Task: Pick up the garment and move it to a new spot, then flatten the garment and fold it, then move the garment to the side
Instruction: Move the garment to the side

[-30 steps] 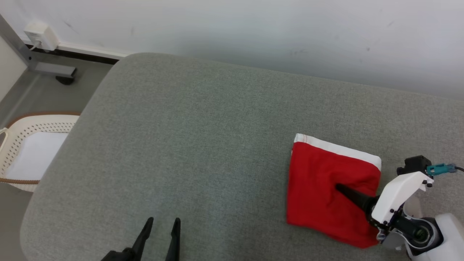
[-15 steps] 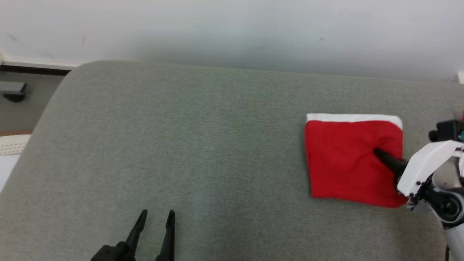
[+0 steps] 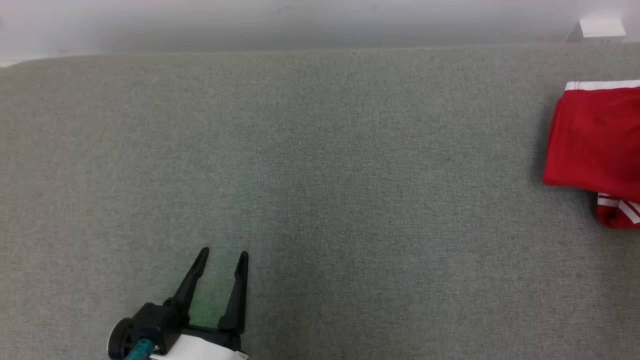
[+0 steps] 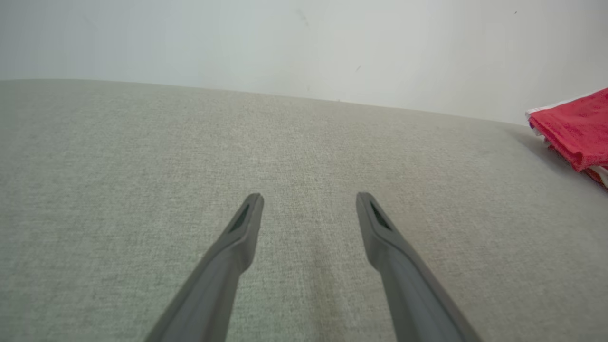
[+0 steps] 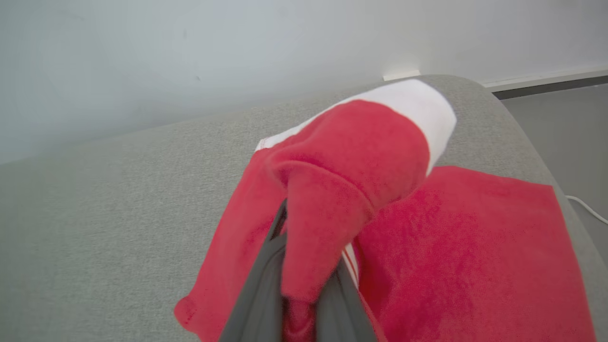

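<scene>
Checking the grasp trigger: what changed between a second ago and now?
The right gripper closed on a fold of the red fabric garment with the white band and carried it rightward along the grey upholstered surface; a white-striped lower layer now shows beneath. The head view also turned, so much of the picture's shift is its own. The left gripper stayed open and empty above the surface.

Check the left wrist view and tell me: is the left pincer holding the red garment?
No, the left pincer stands open over the grey cushion, and the red garment lies apart at the far right.
</scene>
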